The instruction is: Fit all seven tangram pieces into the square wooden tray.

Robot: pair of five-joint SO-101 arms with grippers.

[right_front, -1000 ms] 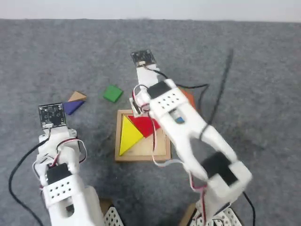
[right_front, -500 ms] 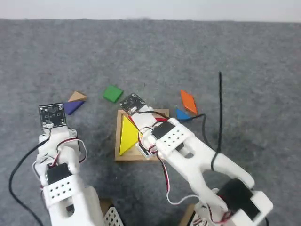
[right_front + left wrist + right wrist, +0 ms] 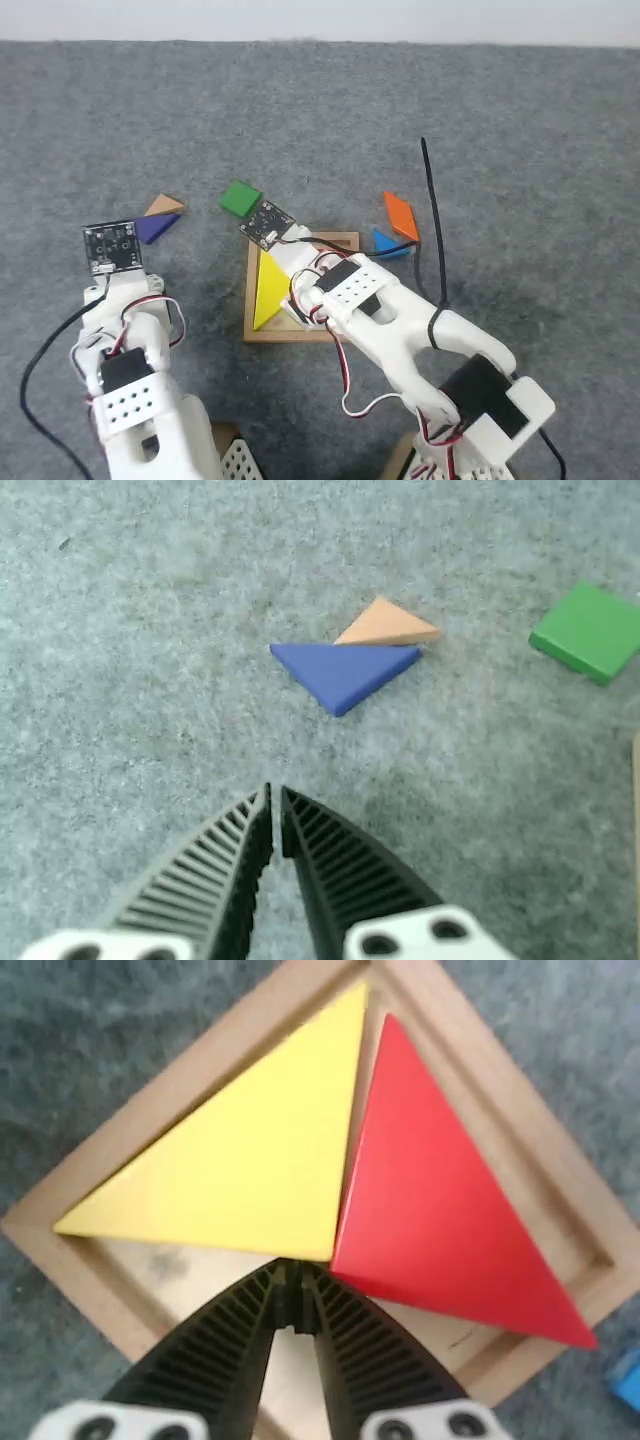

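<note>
Only yellow triangle (image 3: 240, 1160) and red triangle (image 3: 430, 1220) sat in the tray (image 3: 285, 336); five pieces (image 3: 239, 198) lay outside, ten to two o'clock; left gripper (image 3: 275, 798) and right gripper (image 3: 292, 1272) were closed, empty.

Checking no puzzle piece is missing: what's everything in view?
tray: 1, wooden, centre
yellow triangle: 1, yellow, in tray
red triangle: 1, red, in tray
square: 1, green, beyond tray
blue triangle: 1, dark blue, left of tray
tan triangle: 1, tan, touching it
parallelogram: 1, orange, right of tray
small triangle: 1, light blue, beside parallelogram
cable: 1, black, near parallelogram
carpet: 1, grey, underneath
left gripper: 1, black, shut above carpet
right gripper: 1, black, shut over tray
</note>
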